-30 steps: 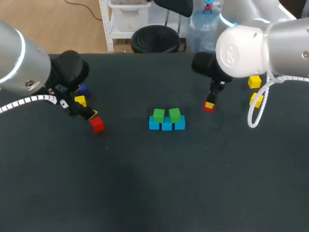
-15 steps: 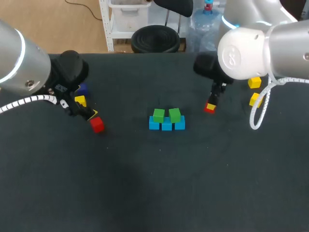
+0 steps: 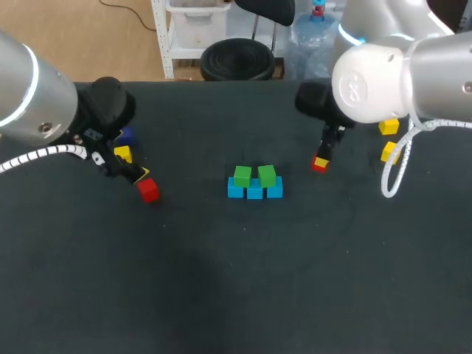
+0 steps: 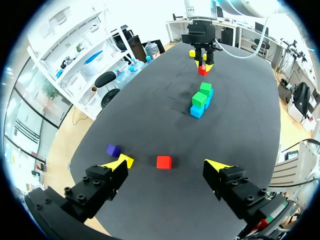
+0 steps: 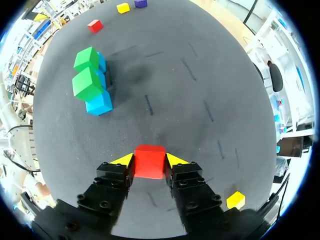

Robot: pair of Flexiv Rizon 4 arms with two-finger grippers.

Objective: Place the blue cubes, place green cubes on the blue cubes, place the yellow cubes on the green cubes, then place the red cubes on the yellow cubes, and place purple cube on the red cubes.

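Note:
Three blue cubes (image 3: pixel 254 191) sit in a row mid-table, with two green cubes (image 3: pixel 243 175) (image 3: pixel 267 175) on top of them. My right gripper (image 3: pixel 321 158) is to their right, shut on a red cube (image 5: pixel 149 161) held low over the table. The green cubes (image 5: pixel 87 83) lie to its left. My left gripper (image 3: pixel 134 172) hangs wide open at the left, over a second red cube (image 3: pixel 148 190), which shows ahead of its fingers (image 4: pixel 163 162). A purple cube (image 3: pixel 125 136) and a yellow cube (image 3: pixel 122 153) lie behind it.
Two more yellow cubes (image 3: pixel 389 125) (image 3: pixel 391 152) lie at the far right, partly behind my right arm and its white cable (image 3: pixel 391 177). The dark table (image 3: pixel 243 280) stretches bare toward the front.
My right arm has stayed in place with the red cube. The left arm and all other cubes have kept still.

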